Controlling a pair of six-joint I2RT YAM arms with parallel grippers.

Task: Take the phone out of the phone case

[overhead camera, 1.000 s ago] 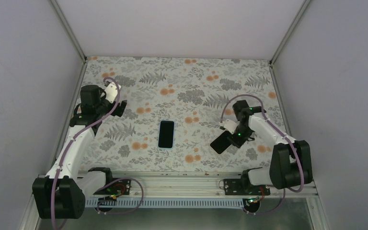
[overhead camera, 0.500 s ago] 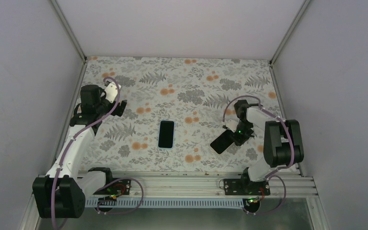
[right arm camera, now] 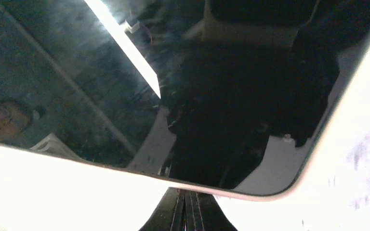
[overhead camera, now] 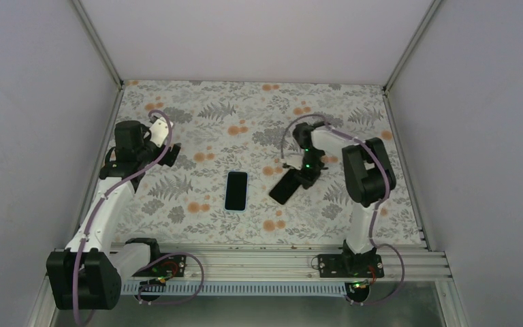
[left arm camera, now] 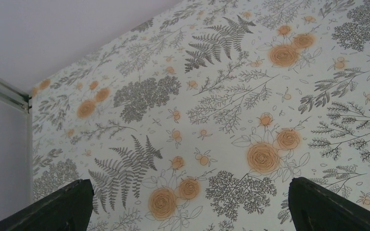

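Note:
A dark phone case (overhead camera: 236,191) with a pale blue rim lies flat at the table's middle. My right gripper (overhead camera: 299,177) is shut on the end of a black phone (overhead camera: 284,186) and holds it tilted, just right of the case and apart from it. In the right wrist view the phone's glossy screen (right arm camera: 173,86) fills the frame above my closed fingers (right arm camera: 188,211). My left gripper (overhead camera: 170,155) is open and empty at the far left; its fingertips (left arm camera: 53,204) show at the bottom corners of the left wrist view over bare cloth.
A floral cloth (overhead camera: 259,116) covers the table. Grey walls stand on the left, back and right. The aluminium rail (overhead camera: 245,262) with the arm bases runs along the near edge.
My right arm has swung left with the phone, from the right side of the table to just beside the case. The left arm and the case have not moved.

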